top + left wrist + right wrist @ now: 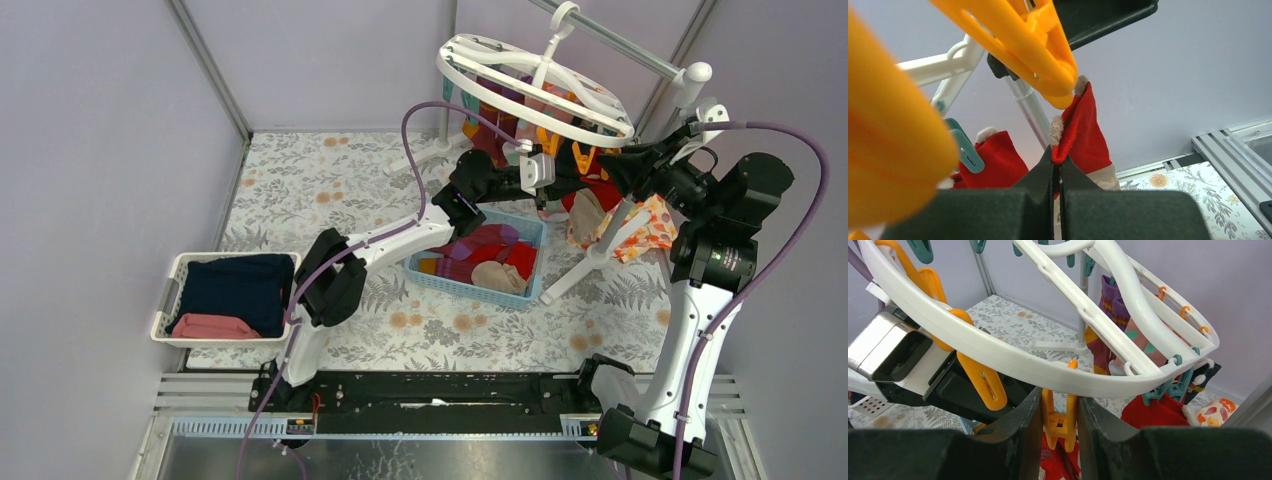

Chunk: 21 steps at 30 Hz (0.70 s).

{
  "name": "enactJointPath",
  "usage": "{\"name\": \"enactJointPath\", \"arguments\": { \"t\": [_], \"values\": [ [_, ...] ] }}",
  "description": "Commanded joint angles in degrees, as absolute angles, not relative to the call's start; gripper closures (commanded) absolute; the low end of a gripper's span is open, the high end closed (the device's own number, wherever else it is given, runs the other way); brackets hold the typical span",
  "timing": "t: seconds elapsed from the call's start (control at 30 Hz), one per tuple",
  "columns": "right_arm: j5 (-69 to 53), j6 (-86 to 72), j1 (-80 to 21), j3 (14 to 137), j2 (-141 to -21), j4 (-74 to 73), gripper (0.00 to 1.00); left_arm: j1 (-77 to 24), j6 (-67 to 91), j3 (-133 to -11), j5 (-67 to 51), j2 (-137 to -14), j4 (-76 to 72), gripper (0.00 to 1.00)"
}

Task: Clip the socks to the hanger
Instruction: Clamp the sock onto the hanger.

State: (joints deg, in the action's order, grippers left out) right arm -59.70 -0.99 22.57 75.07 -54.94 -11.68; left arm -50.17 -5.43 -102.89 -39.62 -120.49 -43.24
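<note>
Socks (490, 250) are partly hung: several are already clipped on the hanger (998, 352) at far right, a pile is left in the blue basket (468, 289) nearer, and one red sock (1083, 135) is pinched in the closed left gripper (1057, 175), held up to the orange clip (1060, 422) squeezed by the right gripper (1060, 405).

— What do we see from above?
— The hanger (535, 85) up top. Our left arm (400, 238) and right arm (700, 310) meet under it, among the clips (583, 158).
— And below?
— We see a blue basket (465, 287) of socks (490, 245), mostly red. A white basket (170, 295) sits far left.
</note>
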Motion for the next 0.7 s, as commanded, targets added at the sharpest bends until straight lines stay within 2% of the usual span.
{"name": "enactJointPath", "arguments": {
  "t": [0.0,0.67],
  "values": [
    [-61.6,-1.6,22.8,75.0,-55.0,-9.4,0.82,-49.8,-4.3,-104.6,-39.4,-120.8,-44.6,1.0],
    [-61.7,-1.2,22.7,74.5,-55.2,-9.5,0.82,-49.6,-1.7,-105.5,-40.1,-120.3,-44.6,1.0]
  ]
}}
